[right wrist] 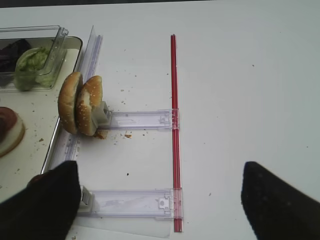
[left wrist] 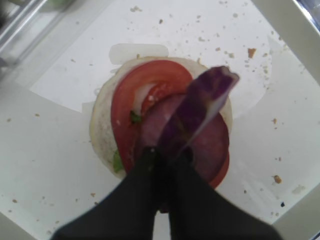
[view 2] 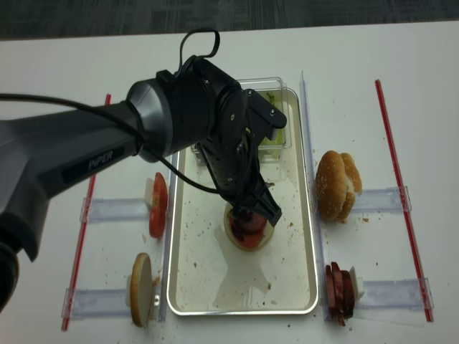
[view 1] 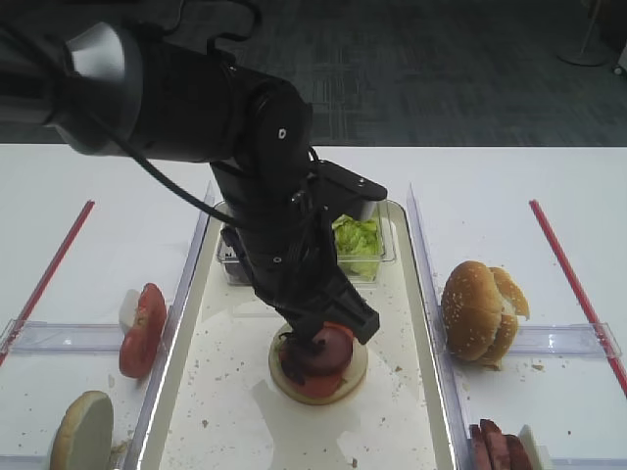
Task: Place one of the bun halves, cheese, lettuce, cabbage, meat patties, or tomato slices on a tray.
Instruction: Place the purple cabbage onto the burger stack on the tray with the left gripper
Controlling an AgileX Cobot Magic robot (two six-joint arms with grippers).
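Observation:
My left gripper (left wrist: 167, 152) is shut on a purple cabbage piece (left wrist: 202, 107) that sticks out forward from its tips. It hangs just over a stack on the tray (view 2: 313, 244): a pale bun half (left wrist: 102, 125), a tomato slice (left wrist: 127, 97) and a meat patty (left wrist: 212, 145). In the high view the left gripper (view 1: 318, 338) covers much of that stack (view 1: 338, 377). My right gripper (right wrist: 162, 200) stands open above the white table, right of the tray, with nothing between its fingers (right wrist: 45, 205).
A clear box with lettuce (view 1: 355, 240) sits at the tray's far end. Sesame bun halves (view 2: 337, 185) and meat patties (view 2: 338, 290) stand in clear holders to the right, tomato slices (view 2: 158, 204) and a pale bun half (view 2: 140, 289) to the left. Red strips (right wrist: 173, 125) edge the workspace.

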